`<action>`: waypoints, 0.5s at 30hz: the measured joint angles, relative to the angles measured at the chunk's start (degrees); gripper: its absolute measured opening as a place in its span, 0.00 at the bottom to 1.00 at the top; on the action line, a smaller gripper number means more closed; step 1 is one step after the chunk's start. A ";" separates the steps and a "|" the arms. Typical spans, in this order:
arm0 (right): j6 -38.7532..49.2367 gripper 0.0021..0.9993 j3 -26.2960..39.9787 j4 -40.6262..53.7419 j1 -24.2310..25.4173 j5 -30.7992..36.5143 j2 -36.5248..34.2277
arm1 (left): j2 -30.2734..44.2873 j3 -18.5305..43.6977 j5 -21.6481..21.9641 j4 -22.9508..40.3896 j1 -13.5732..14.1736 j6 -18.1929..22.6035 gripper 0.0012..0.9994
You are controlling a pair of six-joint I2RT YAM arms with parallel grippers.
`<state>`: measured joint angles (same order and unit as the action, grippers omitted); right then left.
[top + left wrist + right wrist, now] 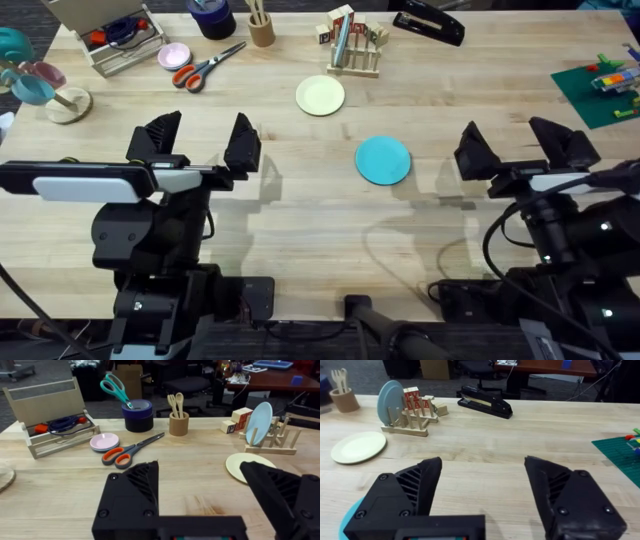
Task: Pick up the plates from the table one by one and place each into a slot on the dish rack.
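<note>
A cream plate (320, 96) lies flat on the table (300, 215), just in front of the dish rack (353, 55). A turquoise plate (383, 160) lies flat nearer the middle. A pale blue plate (259, 422) stands upright in a slot of the dish rack (272, 440). My left gripper (200, 145) hovers open, left of both flat plates, holding nothing. My right gripper (525, 148) is open and empty too, right of the turquoise plate (346, 516). The right wrist view shows the cream plate (358, 446) beside the rack (409, 424).
Orange-handled scissors (205, 67), a small pink dish (174, 55) and a wooden organizer (110, 35) sit at the back left. A cup of sticks (262, 28) and a black stapler (430, 22) flank the rack. A green mat (600, 90) lies far right.
</note>
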<state>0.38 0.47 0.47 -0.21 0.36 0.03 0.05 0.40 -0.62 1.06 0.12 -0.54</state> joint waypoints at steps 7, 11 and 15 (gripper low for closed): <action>0.02 1.00 0.00 0.03 0.00 0.00 0.02 | 0.00 0.00 0.00 0.00 0.00 0.00 0.99; 0.02 1.00 -0.04 -1.01 0.00 0.00 0.02 | 0.00 0.00 0.00 -0.94 0.00 0.00 0.99; 0.02 1.00 0.02 -3.02 0.00 0.00 0.02 | 0.00 0.06 0.02 -2.82 0.00 0.00 0.99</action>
<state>0.40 0.49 -2.55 -0.21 0.36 0.05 0.05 0.47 -0.60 -1.76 0.12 -0.54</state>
